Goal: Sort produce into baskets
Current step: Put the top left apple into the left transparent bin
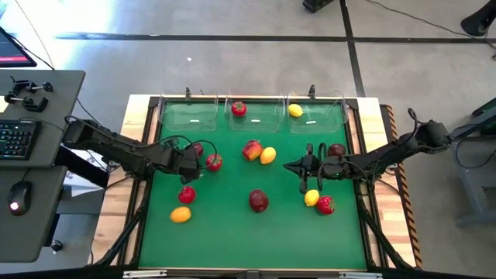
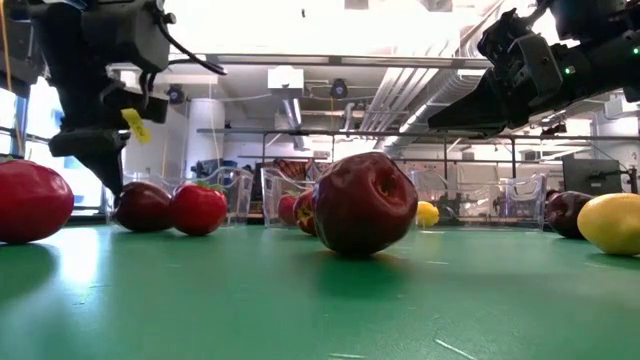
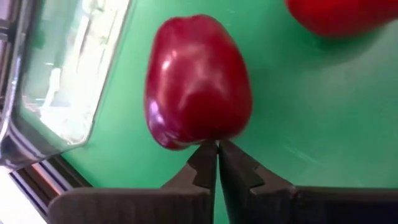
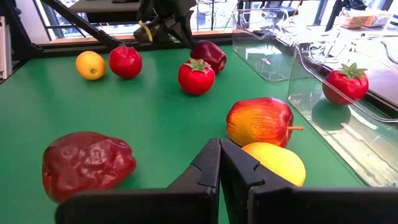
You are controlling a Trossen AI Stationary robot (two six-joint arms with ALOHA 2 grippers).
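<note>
**Fruit all over the mat, both grippers pinched shut on nothing**

Concrete floor, a wooden table with a green mat (image 1: 232,229) on top, and a side desk with a keyboard (image 1: 15,139) and mouse (image 1: 17,198) off to the left. Three clear baskets sit in a row along the far edge of the mat: the left basket (image 1: 190,115) looks empty, the middle basket (image 1: 260,115) has a green-topped red fruit (image 1: 239,108) in it, and the right basket (image 1: 322,116) holds a lemon (image 1: 295,110).

The rest of the produce is loose on the mat. The left gripper (image 3: 217,147) is down low on the left side with its fingers closed tight together, tips right up against a dark red apple (image 3: 198,81) but not around it, so it's got nothing. Just beside that apple is a green-topped red one (image 1: 214,162), and nearer the front edge there's a plain red fruit (image 1: 187,194) and an orange-yellow one (image 1: 180,215).

Mid-mat there's a red-orange apple (image 1: 252,149) touching a lemon-yellow fruit (image 1: 268,156), and a wrinkly dark red apple (image 1: 259,201) on its own closer to the front.

The right gripper (image 1: 288,165) hangs over the right half of the mat, pointing toward the middle, fingers also shut and holding nothing. Near its arm are another dark red apple (image 1: 337,150), a yellow lemon (image 1: 311,198) and a red fruit (image 1: 325,205), those last two touching.
</note>
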